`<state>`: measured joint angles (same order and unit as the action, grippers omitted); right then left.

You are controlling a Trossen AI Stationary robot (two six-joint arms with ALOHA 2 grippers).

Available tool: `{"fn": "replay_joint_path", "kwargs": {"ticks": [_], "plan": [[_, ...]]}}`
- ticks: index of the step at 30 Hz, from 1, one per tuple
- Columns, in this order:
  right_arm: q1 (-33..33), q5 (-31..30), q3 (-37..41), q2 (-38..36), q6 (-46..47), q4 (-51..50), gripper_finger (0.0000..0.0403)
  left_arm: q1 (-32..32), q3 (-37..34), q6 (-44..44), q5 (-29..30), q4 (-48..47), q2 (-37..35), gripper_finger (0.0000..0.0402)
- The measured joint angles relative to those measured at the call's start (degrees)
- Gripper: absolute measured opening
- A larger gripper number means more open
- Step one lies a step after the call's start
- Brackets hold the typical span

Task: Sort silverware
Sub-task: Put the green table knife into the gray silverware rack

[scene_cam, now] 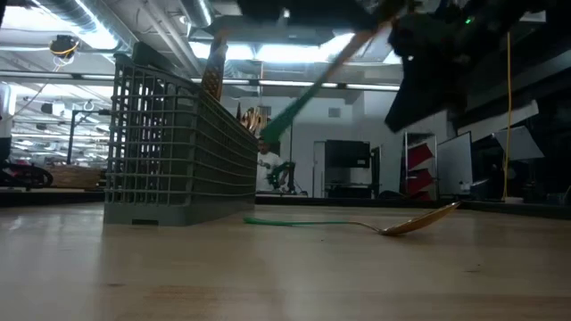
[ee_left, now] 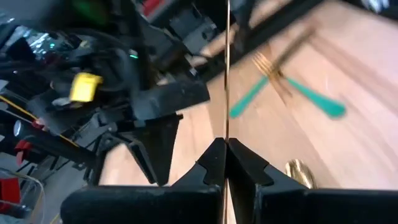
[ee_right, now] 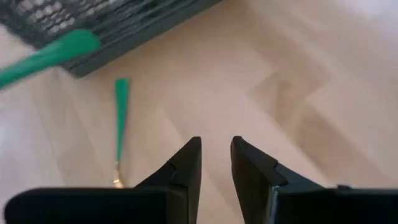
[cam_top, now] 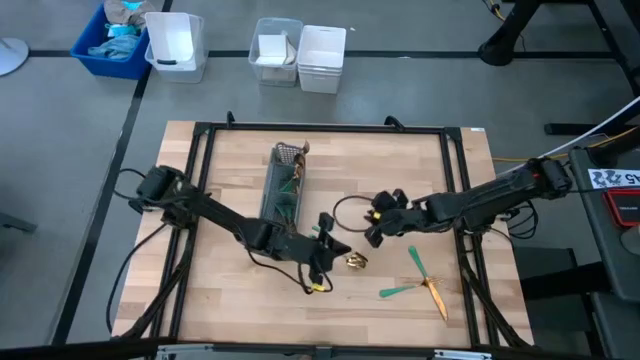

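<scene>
My left gripper (cam_top: 330, 250) hovers over the table's middle, near the caddy's near end, shut on one piece of silverware (scene_cam: 308, 89). That piece slants in the low view, gold part up and teal handle down toward the grey mesh caddy (cam_top: 285, 185). A spoon (scene_cam: 357, 223) lies flat on the table beside it, its gold head (cam_top: 356, 262) by the left gripper. Two more teal-handled pieces (cam_top: 415, 280) lie crossed on the wood toward the near right. My right gripper (cam_top: 372, 228) hangs open just right of the left one, touching nothing. Several pieces stand in the caddy. My left gripper (ee_left: 226, 149) pinches the piece between its two fingers on the thin gold metal part (ee_left: 227, 106), which shows edge-on running forward past the fingertips. The piece is lifted clear of the table and tilted, its teal handle (scene_cam: 285, 116) hanging lower toward the caddy.
The black frame rails (cam_top: 320, 128) run round the wooden table top. Bare wood lies near the caddy's left side and along the near edge. White and blue bins (cam_top: 175, 45) stand on the floor beyond the far edge. A cable loop (cam_top: 350, 210) lies between the grippers.
</scene>
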<state>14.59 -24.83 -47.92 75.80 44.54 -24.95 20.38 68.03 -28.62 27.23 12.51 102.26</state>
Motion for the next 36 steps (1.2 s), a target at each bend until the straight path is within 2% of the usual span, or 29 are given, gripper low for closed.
{"fn": "replay_joint_path", "kwargs": {"ticks": [7, 12, 18, 22, 26, 32, 36], "plan": [[0.0, -5.32, -0.01, -7.62, -0.07, -4.45, 0.0087, -0.11, 0.0, 2.65, 0.06, 0.11, -8.42, 0.0], [0.0, -5.71, -0.01, -9.69, -0.07, -7.04, 0.0087, -0.09, 0.0, 5.45, 0.28, -2.43, -14.51, 0.0], [0.06, -5.65, -0.02, -9.69, 0.01, -9.27, 0.0087, 0.92, -0.51, 14.04, 7.86, -15.05, -22.18, 0.0], [0.04, -5.65, -0.02, -9.69, 0.03, -9.54, 0.0087, 1.74, -4.71, 18.78, 11.92, -17.37, -26.08, 0.0], [0.04, -5.65, -0.02, -9.69, 0.06, -9.51, 0.0087, 1.44, -11.53, 19.65, 14.74, -14.18, -29.21, 0.0], [0.04, -5.61, -0.02, -9.67, 0.12, -9.06, 0.0087, -1.0, -22.29, 17.34, 15.05, -0.13, -31.04, 0.0], [0.04, -4.02, -0.02, -9.67, 0.2, -9.05, 0.0087, -2.45, -27.94, 17.8, 14.97, 4.72, -31.06, 0.0]]}}
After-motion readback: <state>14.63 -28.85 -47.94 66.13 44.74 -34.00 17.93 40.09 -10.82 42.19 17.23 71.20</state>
